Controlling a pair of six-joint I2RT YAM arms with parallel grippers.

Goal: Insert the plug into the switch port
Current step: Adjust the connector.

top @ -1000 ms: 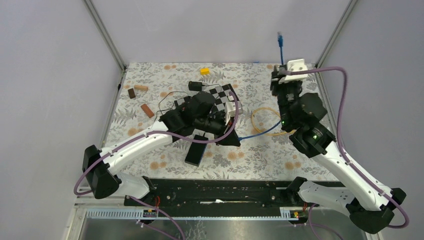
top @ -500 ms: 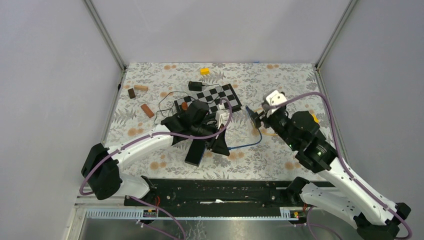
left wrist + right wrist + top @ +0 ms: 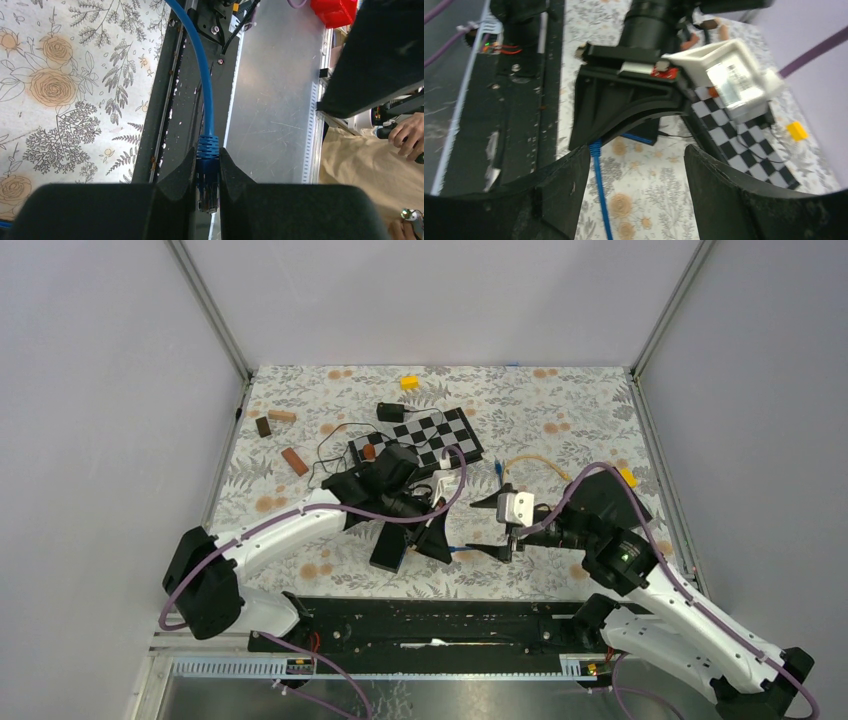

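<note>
My left gripper [image 3: 206,156] is pinched on the blue moulded network plug [image 3: 208,172]. The plug's tip is sunk between my two black fingers [image 3: 176,172], and its round blue cable [image 3: 204,75] runs straight out from them. I hold it well above the flower-patterned table [image 3: 560,400], close to the near edge and about mid-width. The flat black rectangular switch box [image 3: 388,548] lies on the table just beside that gripper, on its left and partly under my left arm; I cannot make out its ports. My right gripper [image 3: 490,527] faces the left one from the right with its fingers spread wide and nothing between them.
</note>
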